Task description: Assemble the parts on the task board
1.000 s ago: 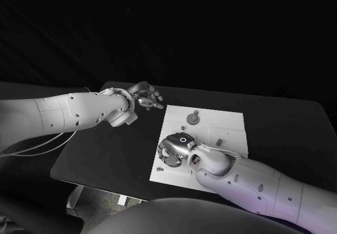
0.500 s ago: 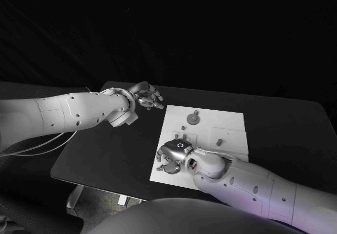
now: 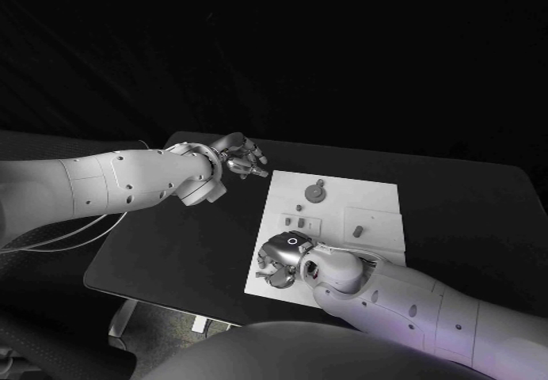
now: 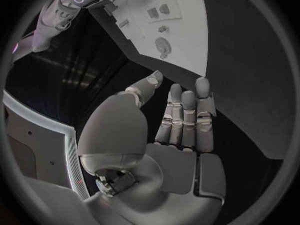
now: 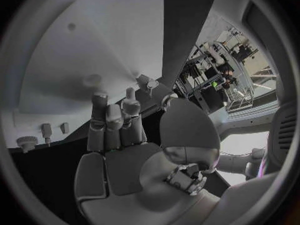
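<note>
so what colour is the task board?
White task board, against the black table; clearest in the head view.

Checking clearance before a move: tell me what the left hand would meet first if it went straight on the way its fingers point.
Probably the task board. In the left wrist view the left hand points its fingers at the board's edge, near the round part. Height above the table is unclear.

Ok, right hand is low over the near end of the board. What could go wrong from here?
1. The right hand hangs over the near-left part of the task board, hiding that part in the head view; a small part sits beside its fingers, which could knock it.
2. The left hand is off the board's far-left corner, holding nothing, so nothing steadies the board; a sideways push may slide it.
</note>
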